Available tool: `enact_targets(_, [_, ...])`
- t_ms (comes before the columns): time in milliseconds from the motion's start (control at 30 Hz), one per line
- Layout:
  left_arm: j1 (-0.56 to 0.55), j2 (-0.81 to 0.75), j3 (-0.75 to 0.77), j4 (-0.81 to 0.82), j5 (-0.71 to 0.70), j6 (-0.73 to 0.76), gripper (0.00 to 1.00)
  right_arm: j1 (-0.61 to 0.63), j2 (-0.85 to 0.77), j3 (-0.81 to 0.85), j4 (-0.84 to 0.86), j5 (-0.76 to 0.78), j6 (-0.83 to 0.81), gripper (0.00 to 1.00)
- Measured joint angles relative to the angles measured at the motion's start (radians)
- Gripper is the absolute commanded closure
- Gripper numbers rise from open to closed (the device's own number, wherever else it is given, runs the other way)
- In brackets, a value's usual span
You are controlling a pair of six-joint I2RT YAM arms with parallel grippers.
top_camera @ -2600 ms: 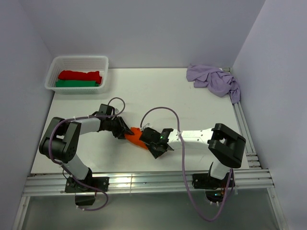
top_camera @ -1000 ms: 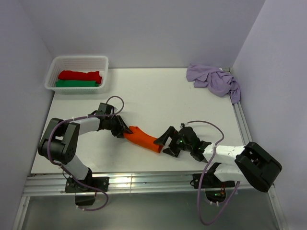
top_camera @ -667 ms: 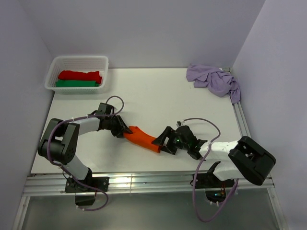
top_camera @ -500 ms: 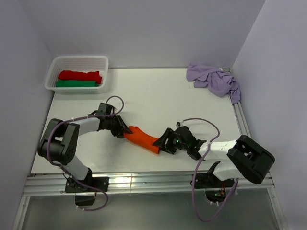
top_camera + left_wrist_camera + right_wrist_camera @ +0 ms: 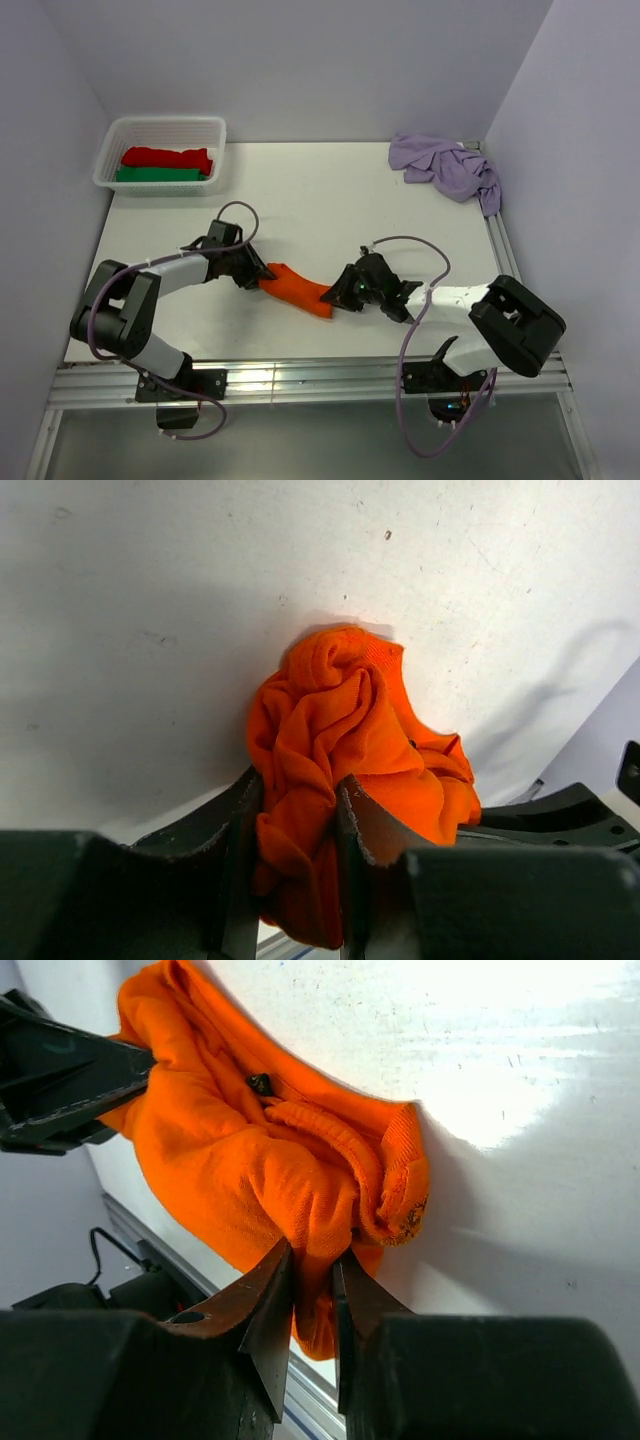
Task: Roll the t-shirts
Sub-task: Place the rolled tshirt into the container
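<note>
The orange t-shirt (image 5: 297,287) lies as a short roll on the table's near middle. My left gripper (image 5: 262,273) is shut on its left end, the cloth bunched between the jaws in the left wrist view (image 5: 330,740). My right gripper (image 5: 330,296) is shut on its right end; the right wrist view shows a fold of orange cloth (image 5: 250,1150) pinched between the jaws. The lilac t-shirt (image 5: 447,169) lies crumpled at the far right corner. The red t-shirt (image 5: 167,157) and green t-shirt (image 5: 155,174) lie rolled in the basket.
The white mesh basket (image 5: 215,152) stands at the far left corner. Lilac walls close the table on three sides. A metal rail (image 5: 300,375) runs along the near edge, by both arm bases. Cables loop above both arms.
My right gripper moved left from beside the roll's right end and closed on it. The left gripper kept its hold and stayed in place.
</note>
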Motion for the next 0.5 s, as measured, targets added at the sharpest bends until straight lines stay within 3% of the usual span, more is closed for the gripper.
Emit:
enact_targets(267, [-0.017, -0.087, 0.009, -0.077, -0.128, -0.004, 1.0, 0.0, 0.015, 0.157, -0.189, 0.029, -0.087, 1.0])
enact_targets(500, [-0.017, -0.102, 0.233, -0.241, -0.252, 0.049, 1.0, 0.0, 0.024, 0.384, -0.361, 0.06, -0.179, 1.0])
